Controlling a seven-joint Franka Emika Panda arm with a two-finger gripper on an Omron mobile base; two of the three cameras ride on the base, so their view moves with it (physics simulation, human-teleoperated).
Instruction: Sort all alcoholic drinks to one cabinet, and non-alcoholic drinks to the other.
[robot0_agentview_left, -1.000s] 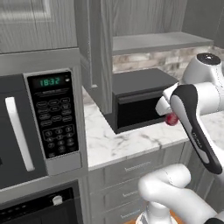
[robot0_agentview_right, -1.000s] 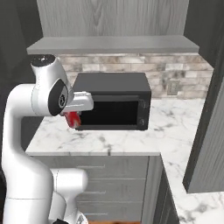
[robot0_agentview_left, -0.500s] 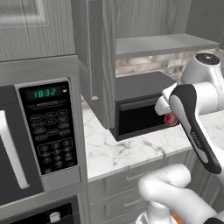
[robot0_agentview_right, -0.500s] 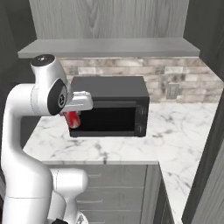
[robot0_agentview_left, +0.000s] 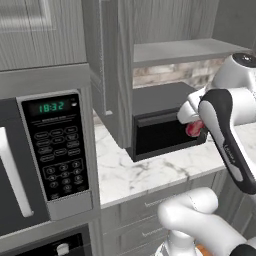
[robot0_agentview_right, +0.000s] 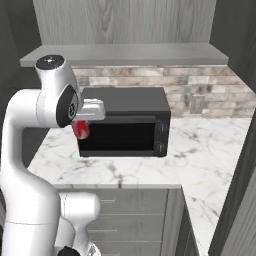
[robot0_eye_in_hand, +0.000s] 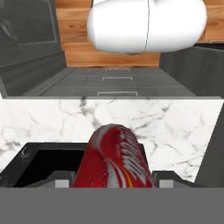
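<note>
- Gripper (robot0_eye_in_hand: 113, 183): jaws clenched on the red can (robot0_eye_in_hand: 114, 159), held in the air.
- Can: in front of the black microwave (robot0_agentview_right: 125, 122), above the marble counter (robot0_agentview_right: 120, 167); red body visible beside the arm in both base views.
- Built-in oven panel (robot0_agentview_left: 55, 150): far left.

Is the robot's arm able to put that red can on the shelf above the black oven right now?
Probably yes. The gripper holds the red can in front of the black oven, and nothing shows between it and the shelf overhead.
</note>
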